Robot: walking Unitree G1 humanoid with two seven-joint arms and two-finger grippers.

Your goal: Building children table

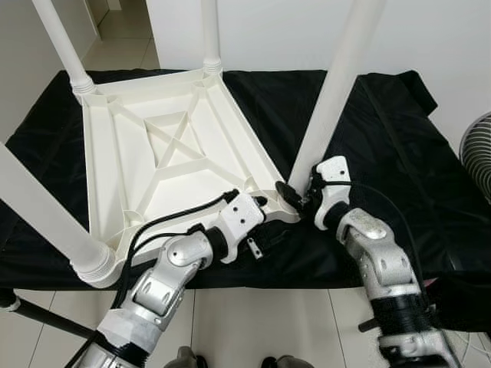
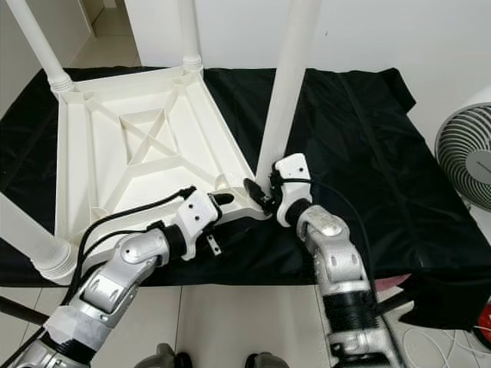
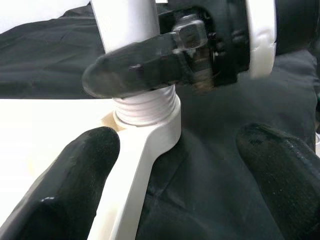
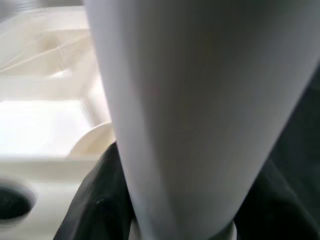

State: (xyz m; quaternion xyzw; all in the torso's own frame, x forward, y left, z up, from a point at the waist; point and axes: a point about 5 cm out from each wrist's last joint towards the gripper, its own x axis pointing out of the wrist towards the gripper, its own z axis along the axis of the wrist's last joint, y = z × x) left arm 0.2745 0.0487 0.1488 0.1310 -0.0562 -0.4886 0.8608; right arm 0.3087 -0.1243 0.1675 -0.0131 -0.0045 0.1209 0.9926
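- The right end effector [image 1: 295, 195] is clenched around the base of the near-right white round plastic leg [image 1: 337, 84], its black fingers [image 4: 95, 200] wrapping the tube just above the threaded end, at about five o'clock on the tabletop
- The left end effector [image 3: 175, 165] is released, its two fingers spread on either side of the corner socket [image 3: 150, 137] without clamping it; it sits at about six o'clock, touching or just beside the tabletop's near edge
- The threaded white collar [image 3: 145, 107] of that leg shows ridges above the socket, so by my judgement the leg is not fully screwed home
- To do this step well: keep the leg in line with the socket's axis, since it now leans away toward one o'clock; turn it with steady wrist rotation, regrasp low on the tube, and let the left end effector press the corner down so the tabletop does not spin or slide on the cloth
- The upside-down white moulded plastic tabletop with crossed ribs [image 1: 165, 157] lies on the desk covered in black cloth [image 1: 383, 130]
- Three other white legs stand in their corners: near-left at eight o'clock [image 1: 46, 215], far-left at eleven o'clock [image 1: 65, 46], far-right at twelve o'clock [image 1: 209, 34]
- A grey fan [image 2: 468, 161] stands off at three o'clock
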